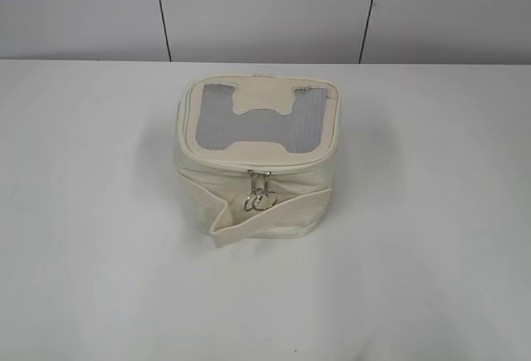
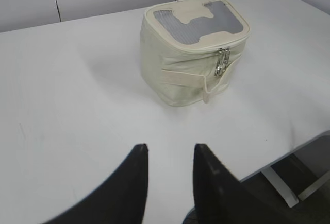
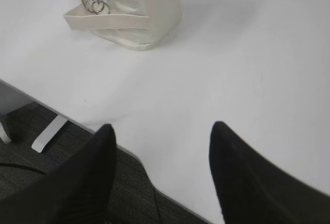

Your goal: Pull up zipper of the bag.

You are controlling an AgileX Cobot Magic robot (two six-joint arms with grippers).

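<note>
The bag [image 1: 286,203] is a small boxy cream-white bag with a cream top and grey H-shaped mesh panel, standing mid-table. It also shows in the left wrist view [image 2: 175,64] and the right wrist view [image 3: 139,13]. The zipper [image 1: 259,188] has two silver sliders with ring pulls hanging side by side at the front rim; they also show in the left wrist view [image 2: 222,62] and right wrist view [image 3: 95,0]. A flat strap [image 1: 249,220] crosses the front. My left gripper [image 2: 170,149] is open and empty, well short of the bag. My right gripper [image 3: 162,128] is open and empty over the table's front edge. Neither shows in the exterior view.
The white table [image 1: 91,236] carries only the bag. Its front edge [image 3: 67,116] runs close under my right gripper, with dark floor and a metal table leg [image 3: 46,131] below. A panelled wall [image 1: 265,8] stands behind.
</note>
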